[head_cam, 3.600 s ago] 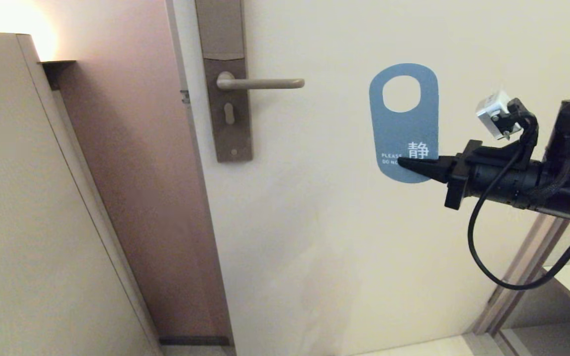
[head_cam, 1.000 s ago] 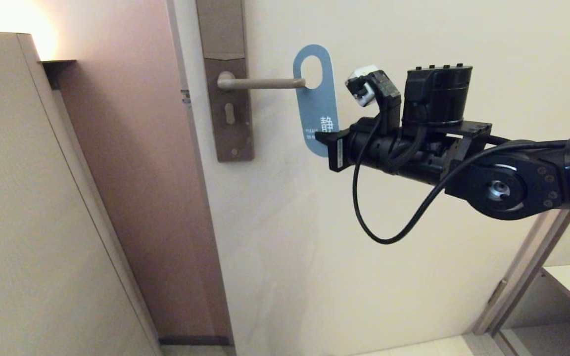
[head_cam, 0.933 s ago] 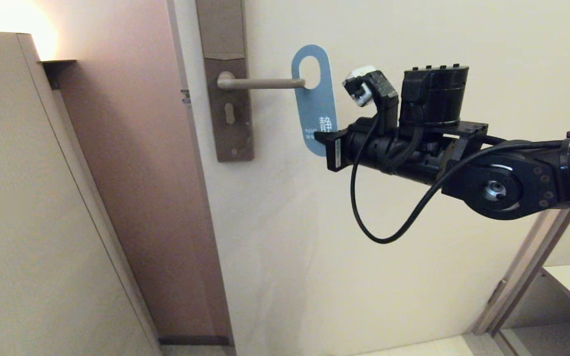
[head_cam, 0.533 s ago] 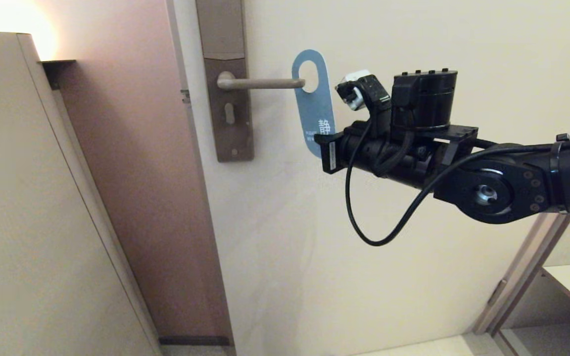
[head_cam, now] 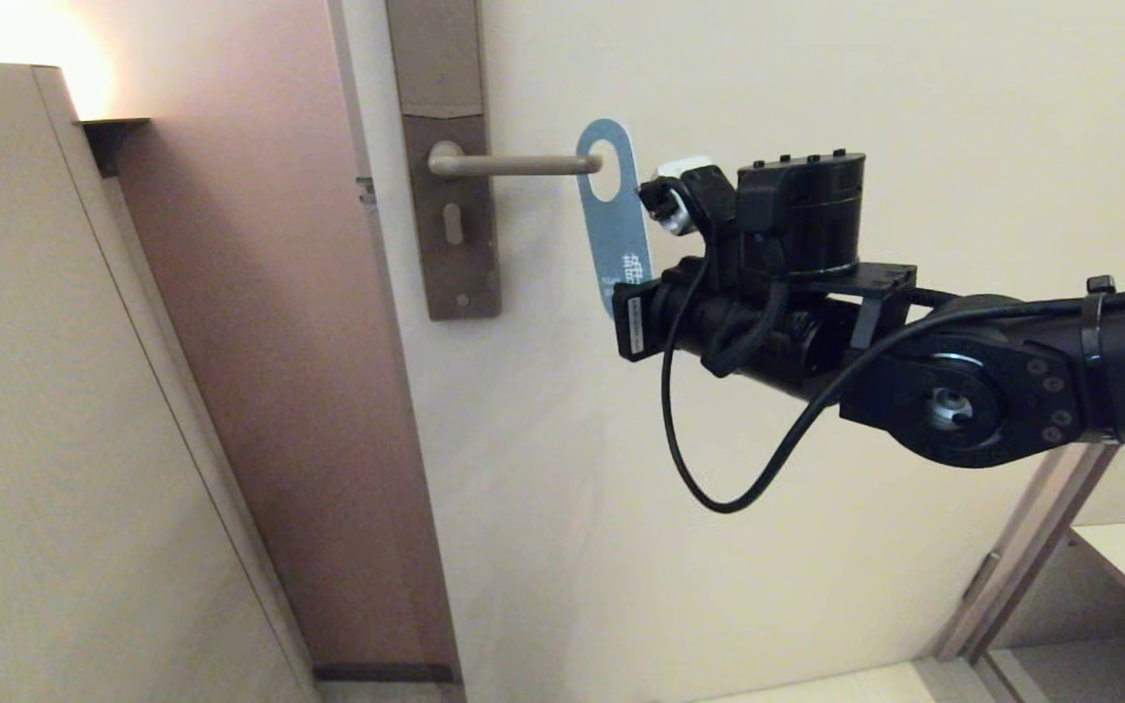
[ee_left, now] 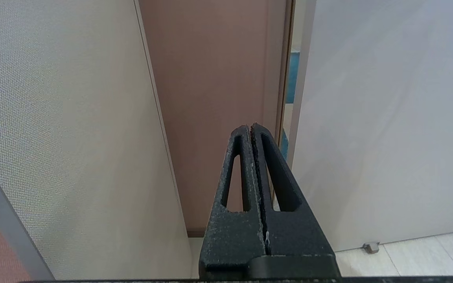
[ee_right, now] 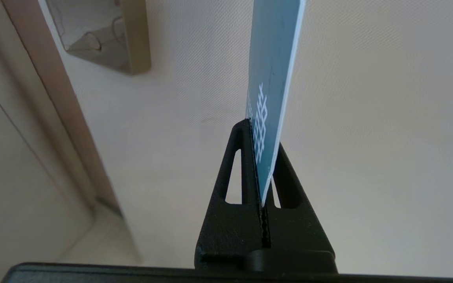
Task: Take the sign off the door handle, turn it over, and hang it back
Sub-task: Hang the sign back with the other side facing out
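Sign: blue "DO NOT DISTURB" sign upright, its oval hole at the door handle tip.
Right gripper: clamped on the sign's lower end, at 5 o'clock from the handle tip.
Left gripper: fingers pressed together, holding nothing.

The main print you can find is on the sign, on its blue face. In the head view you see part of a white Chinese character near its lower end, foreshortened and cut off by the right gripper; it can't be read for sure, and the small white lines under it are too tiny to make out. In the right wrist view the sign shows the same white strokes edge-on, unreadable. A white label on the gripper's front plate carries print you can't read either.
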Tool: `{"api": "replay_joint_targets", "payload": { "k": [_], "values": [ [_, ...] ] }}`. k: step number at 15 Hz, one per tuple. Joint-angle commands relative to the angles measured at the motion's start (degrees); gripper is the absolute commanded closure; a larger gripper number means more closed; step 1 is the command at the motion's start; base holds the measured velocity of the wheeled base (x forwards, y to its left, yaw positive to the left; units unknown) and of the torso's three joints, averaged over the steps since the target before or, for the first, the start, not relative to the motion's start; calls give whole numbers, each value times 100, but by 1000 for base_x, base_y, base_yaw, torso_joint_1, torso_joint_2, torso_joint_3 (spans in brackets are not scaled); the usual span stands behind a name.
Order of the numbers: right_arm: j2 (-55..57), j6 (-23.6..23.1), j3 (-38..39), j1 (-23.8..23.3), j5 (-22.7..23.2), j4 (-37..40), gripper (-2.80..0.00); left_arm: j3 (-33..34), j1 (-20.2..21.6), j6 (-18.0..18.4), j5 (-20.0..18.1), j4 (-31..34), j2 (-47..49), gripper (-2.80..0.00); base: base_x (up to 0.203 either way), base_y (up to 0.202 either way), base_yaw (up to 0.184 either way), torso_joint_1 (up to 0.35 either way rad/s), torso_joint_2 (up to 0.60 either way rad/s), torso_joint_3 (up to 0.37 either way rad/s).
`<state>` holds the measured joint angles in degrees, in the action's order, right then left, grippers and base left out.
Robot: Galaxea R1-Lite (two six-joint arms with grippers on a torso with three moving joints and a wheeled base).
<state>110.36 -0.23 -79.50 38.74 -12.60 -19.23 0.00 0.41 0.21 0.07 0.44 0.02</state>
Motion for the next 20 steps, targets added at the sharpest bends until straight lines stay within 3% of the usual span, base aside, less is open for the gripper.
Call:
{"api": "replay_joint_targets", "payload": {
  "k": [1, 14, 20],
  "values": [
    [-15, 123, -19, 87, -81, 42, 0, 0, 2, -3, 1, 0, -2, 0, 0, 0, 0, 0, 0, 0],
    [491, 251, -708, 794, -190, 95, 0, 0, 2, -3, 1, 0, -2, 0, 0, 0, 0, 0, 0, 0],
    [843, 802, -1078, 1090, -234, 95, 0, 0, 2, -3, 1, 0, -2, 0, 0, 0, 0, 0, 0, 0]
  ]
}}
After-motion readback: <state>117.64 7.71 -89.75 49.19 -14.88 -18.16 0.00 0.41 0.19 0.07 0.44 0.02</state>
